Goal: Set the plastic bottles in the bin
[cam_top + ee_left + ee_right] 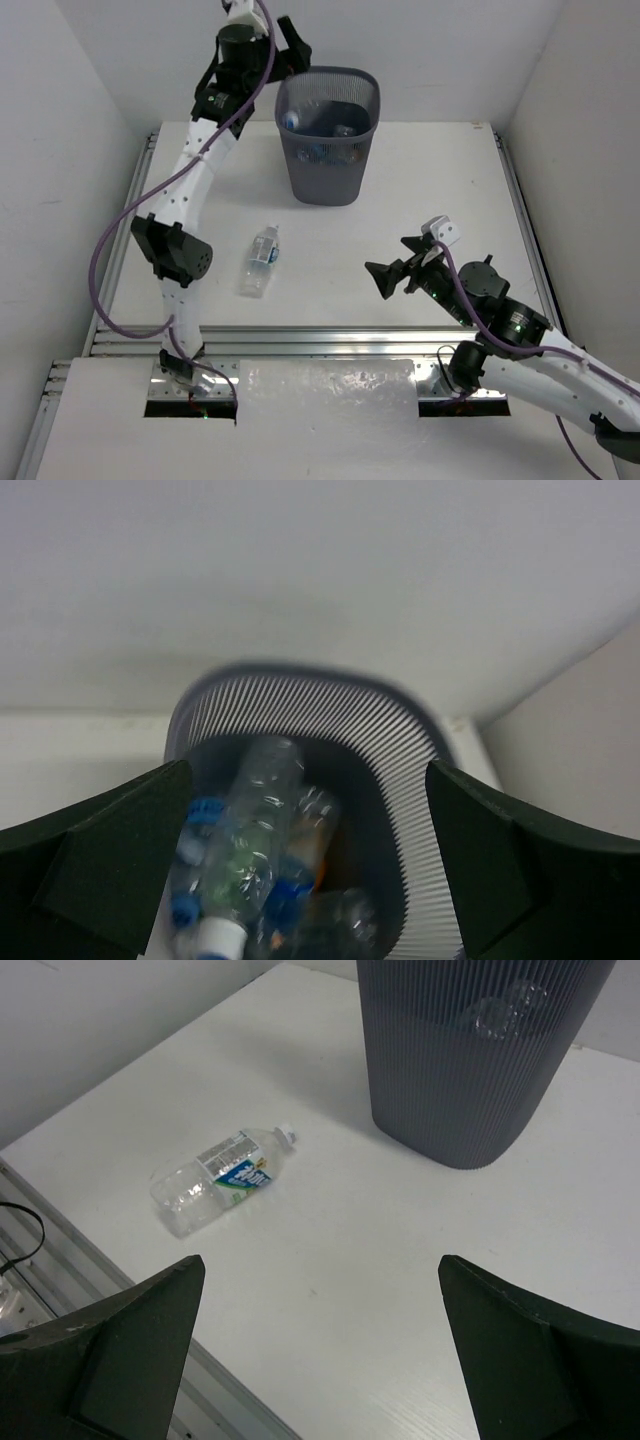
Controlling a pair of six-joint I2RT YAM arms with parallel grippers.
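The dark grey mesh bin (328, 150) stands at the back middle of the white table. Several plastic bottles (250, 850) lie inside it, clear ones with blue caps and labels, with a trace of orange among them. My left gripper (297, 55) hangs open just above the bin's left rim (300, 695), nothing between its fingers (120, 850). One clear bottle with a blue-and-white label (259, 260) lies on its side on the table, left of centre. My right gripper (393, 264) hovers open and empty over the table's right half, facing that bottle (220, 1175) and the bin (470, 1070).
Aluminium rails (300, 340) run along the table's front edge and its left side. White walls close in the left, back and right. A crinkled clear sheet (325, 392) lies between the arm bases at the front.
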